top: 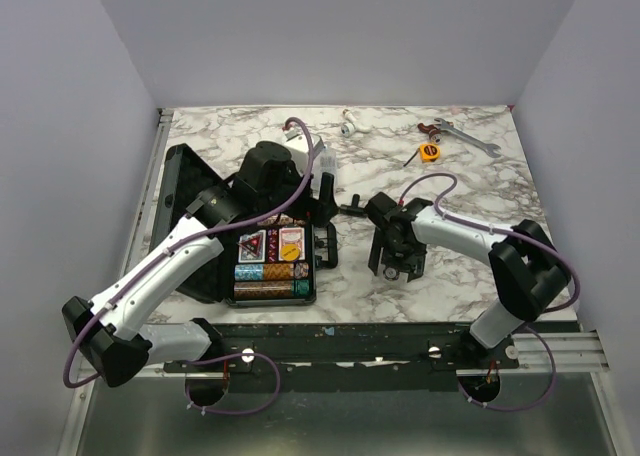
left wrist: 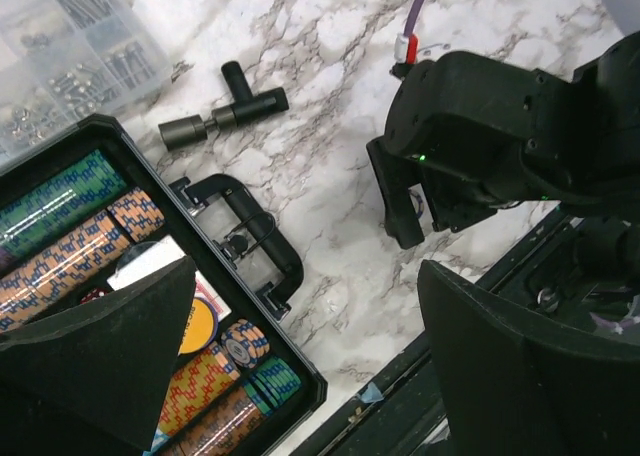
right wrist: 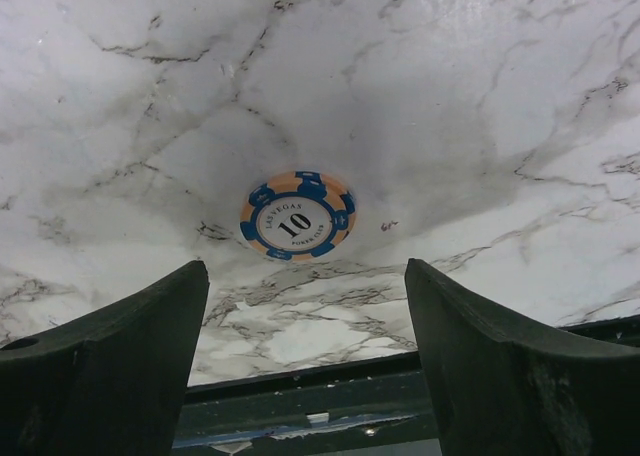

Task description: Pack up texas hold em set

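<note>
The black case (top: 205,276) lies open at the front left, its lid tilted back to the left. It holds rows of multicoloured chips (top: 270,281), card decks (top: 252,246) and a yellow button (left wrist: 200,321). Its side handle (left wrist: 255,236) faces right. One orange and blue "10" chip (right wrist: 297,216) lies loose on the marble, just ahead of my right gripper (right wrist: 305,266), which hovers open above it (top: 397,266). My left gripper (top: 322,198) is open and empty over the case's right edge (left wrist: 308,266).
A black T-shaped tool (top: 350,206) lies between the arms. A clear compartment box (left wrist: 60,56) sits behind the case. A yellow tape measure (top: 430,153), a wrench (top: 460,134) and a small white part (top: 348,126) lie at the back. The table's front edge is close to the chip.
</note>
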Tool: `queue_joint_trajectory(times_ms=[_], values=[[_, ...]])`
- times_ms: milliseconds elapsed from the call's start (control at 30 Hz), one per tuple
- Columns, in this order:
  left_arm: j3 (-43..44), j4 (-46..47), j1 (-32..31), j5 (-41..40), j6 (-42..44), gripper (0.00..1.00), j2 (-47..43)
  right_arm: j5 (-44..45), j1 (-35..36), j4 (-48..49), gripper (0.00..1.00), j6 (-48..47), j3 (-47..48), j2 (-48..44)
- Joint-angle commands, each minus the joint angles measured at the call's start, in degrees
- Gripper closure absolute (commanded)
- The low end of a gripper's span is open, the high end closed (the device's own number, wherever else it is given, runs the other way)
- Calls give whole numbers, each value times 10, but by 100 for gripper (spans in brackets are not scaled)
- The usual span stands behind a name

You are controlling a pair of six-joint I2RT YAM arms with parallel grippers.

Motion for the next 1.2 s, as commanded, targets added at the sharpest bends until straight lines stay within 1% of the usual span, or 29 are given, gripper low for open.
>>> queue_joint_trajectory(times_ms=[0,133,300,400,433,533,767,867,1167], values=[[-42,56,1,16,16,8,-33,2,3,-27,20,30,31,30],[-53,64,1,22,15,9,-45,14,-3,-19,21,18,54,53],[-59,66,-2,29,18,8,-39,-4,-15,-12,25,13,60,65],[-60,66,-3,30,19,8,-34,-12,-17,-22,25,13,56,76],[-59,67,-3,32,19,8,-34,-13,-18,-27,25,13,56,79],[-59,66,-2,36,22,2,-30,-13,-18,-23,25,10,52,85],[-60,66,-3,39,22,1,-25,-24,-20,-4,26,4,58,107],[-60,66,-3,41,22,1,-25,-31,-25,-3,31,3,54,111],[-61,65,-3,35,25,1,-26,-44,-35,17,31,9,16,103]])
